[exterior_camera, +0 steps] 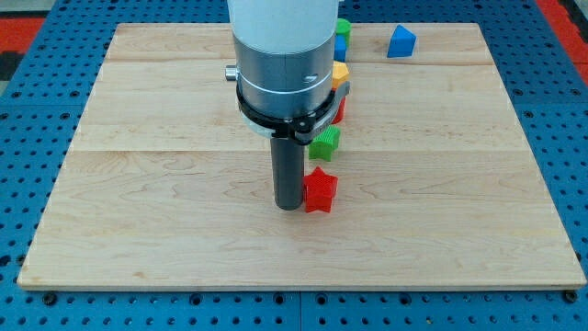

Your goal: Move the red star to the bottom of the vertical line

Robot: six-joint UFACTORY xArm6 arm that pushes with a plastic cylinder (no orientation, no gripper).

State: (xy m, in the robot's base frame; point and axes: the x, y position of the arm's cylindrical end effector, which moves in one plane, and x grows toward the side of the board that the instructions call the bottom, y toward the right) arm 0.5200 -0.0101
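The wooden board (184, 202) fills most of the view, lying on a blue perforated surface (28, 55). Over its upper middle hangs the arm's wide grey and white body (280, 55), which hides part of a column of blocks running down the board. From it a dark rod drops to the tip (288, 208), which rests on the board just left of the red star (320, 190), touching it or nearly so; there is no pincer to be open or closed, only this rod. The red star lies at the lower end of the column, just below a green star-like block (324, 142). Above that, partly hidden, show a red block (339, 111), a yellow block (340, 72), a blue block (340, 46) and a green block (343, 27). A separate blue block (401, 42) sits apart toward the view's top right
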